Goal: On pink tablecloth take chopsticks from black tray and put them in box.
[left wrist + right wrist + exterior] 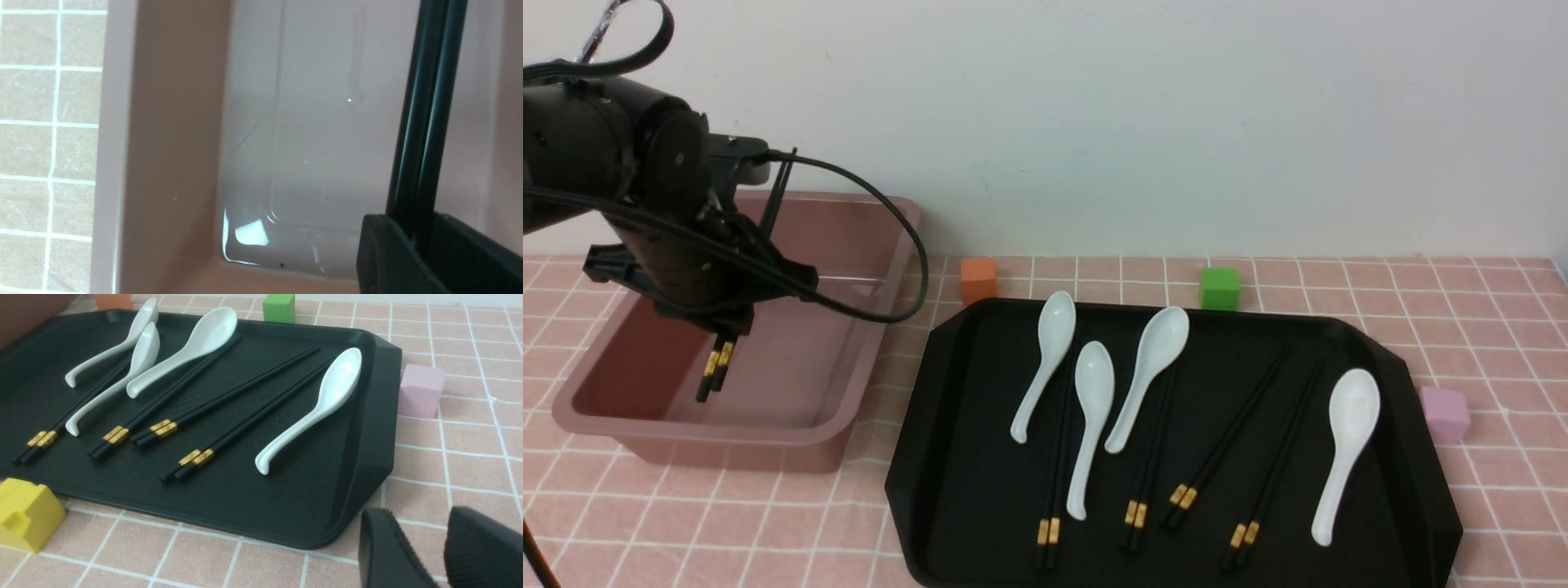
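Front view: the dusty-pink box (727, 431) sits on the pink tablecloth (727, 523) on my left side, with nothing lying on its floor. My left arm reaches over it with the wrist bent downward. My left gripper (723, 331) is clamped on one pair of chopsticks (716, 367), whose gold-banded ends hang down inside the box. I cannot tell whether they touch the floor. To the right, the black tray (964, 490) carries four more chopstick pairs (1225, 445) and four white spoons (1094, 384).

Left wrist view: the pair of chopsticks (425, 122) runs out from between my fingers (384, 253), over the box's bare, glossy floor. A box wall (175, 143) and a strip of tablecloth (41, 143) show beside it.

Right wrist view: my right gripper (439, 539) hovers low over the tablecloth (470, 457), just off a corner of the tray (286, 506). Its jaws are slightly apart and hold nothing. The chopstick pairs (253, 412) and spoons (322, 400) lie side by side in the tray.
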You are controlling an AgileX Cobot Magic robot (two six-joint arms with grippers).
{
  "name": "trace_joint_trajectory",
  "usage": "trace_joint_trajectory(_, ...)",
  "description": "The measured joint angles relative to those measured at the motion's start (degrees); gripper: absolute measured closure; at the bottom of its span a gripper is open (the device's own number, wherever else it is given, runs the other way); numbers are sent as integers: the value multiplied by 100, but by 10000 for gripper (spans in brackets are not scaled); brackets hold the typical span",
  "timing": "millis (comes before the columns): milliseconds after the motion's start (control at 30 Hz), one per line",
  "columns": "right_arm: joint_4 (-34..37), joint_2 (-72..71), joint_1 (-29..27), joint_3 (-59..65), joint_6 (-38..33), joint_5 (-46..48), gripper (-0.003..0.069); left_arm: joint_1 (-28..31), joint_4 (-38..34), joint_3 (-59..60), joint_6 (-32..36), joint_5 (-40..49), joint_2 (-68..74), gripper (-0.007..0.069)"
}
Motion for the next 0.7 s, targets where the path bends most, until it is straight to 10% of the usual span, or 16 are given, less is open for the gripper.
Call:
trace_joint_trajectory(400,0,0,0,0,0,4,419,0,214,7,-60,87,-436,246)
trace_joint_trajectory(533,0,0,0,0,0,4,419,-16,-24,36,-60,87,-1170,320)
trace_joint_trajectory(700,0,0,0,0,0,4,419,-357,-352,751,-60,-325,-3094,598)
